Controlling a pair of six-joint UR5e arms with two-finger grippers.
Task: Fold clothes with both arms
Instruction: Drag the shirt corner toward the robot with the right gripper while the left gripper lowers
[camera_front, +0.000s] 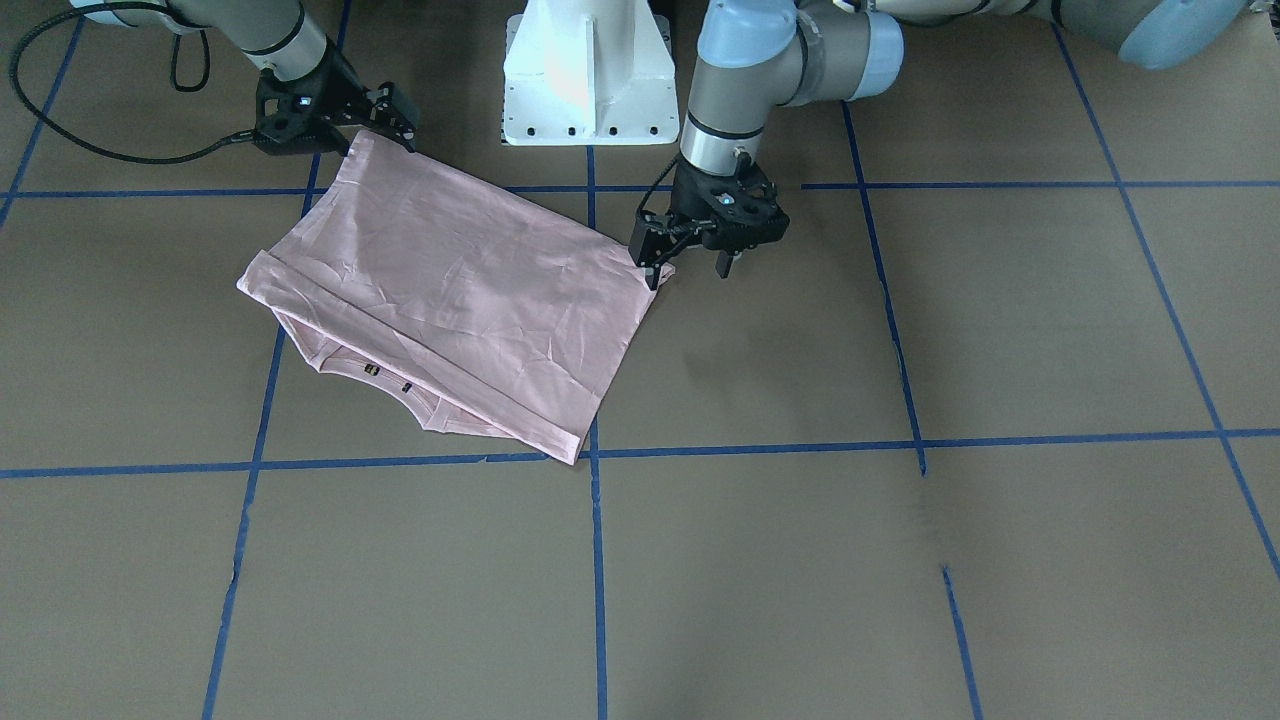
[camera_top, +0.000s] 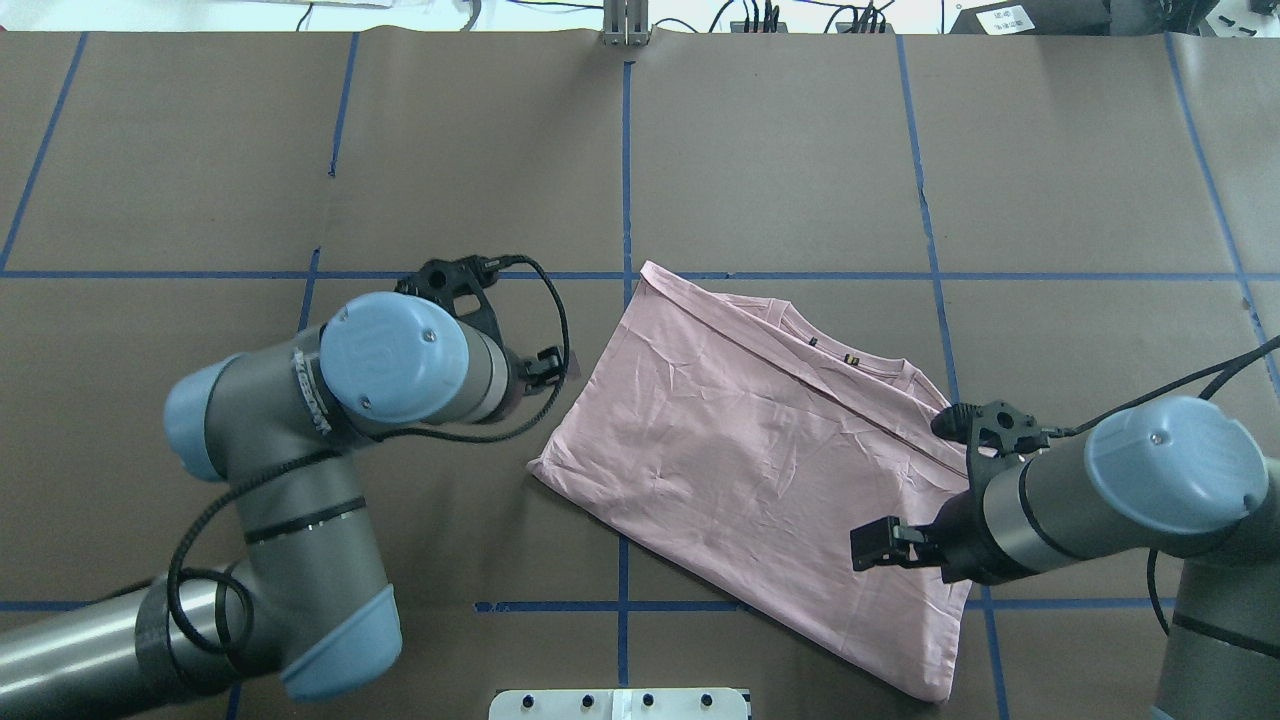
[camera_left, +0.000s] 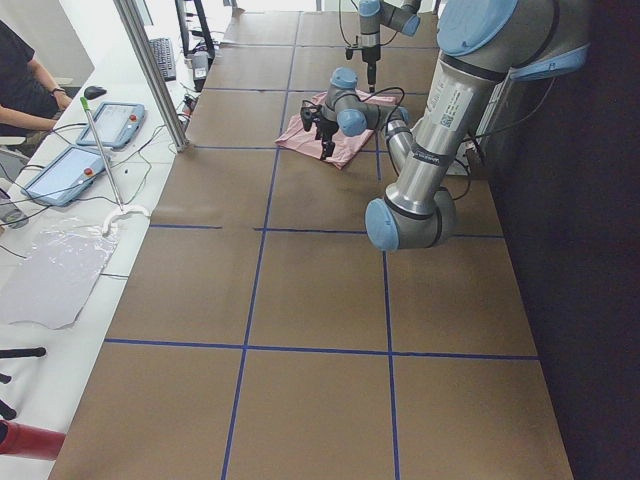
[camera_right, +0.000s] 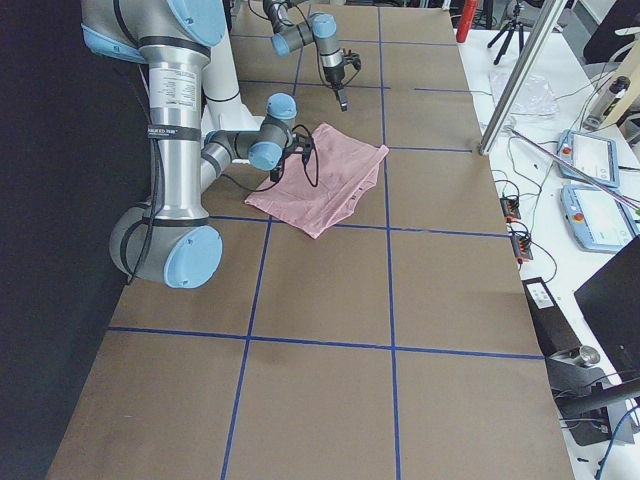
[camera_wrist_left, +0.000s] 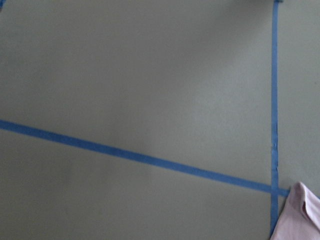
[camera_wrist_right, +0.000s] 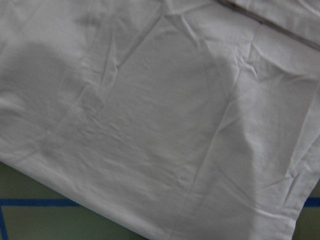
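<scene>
You are looking at a pink shirt (camera_front: 450, 290) lying folded flat on the brown table (camera_front: 950, 560), just in front of the white base (camera_front: 585, 75) and mostly toward the robot's right. A folded-over layer is covering the body. The collar (camera_front: 390, 385) and two small dark tags (camera_front: 372, 372) are peeking out along the edge farthest from the robot.

The left gripper (camera_front: 688, 272) is pointing down at the corner on the robot's left. Its jaws are standing wide apart, with both fingers hanging in the air above the table. The right gripper (camera_front: 395, 118) is hovering at the corner nearest the base. It is standing open, not pinching the fabric.

The right wrist camera is taking in creased cloth and a strip of table. The left wrist camera is showing blue tape lines (camera_wrist_left: 135, 156) and only a tip of the shirt. A seated person (camera_left: 25, 70) is showing at the edge of the exterior left view.
</scene>
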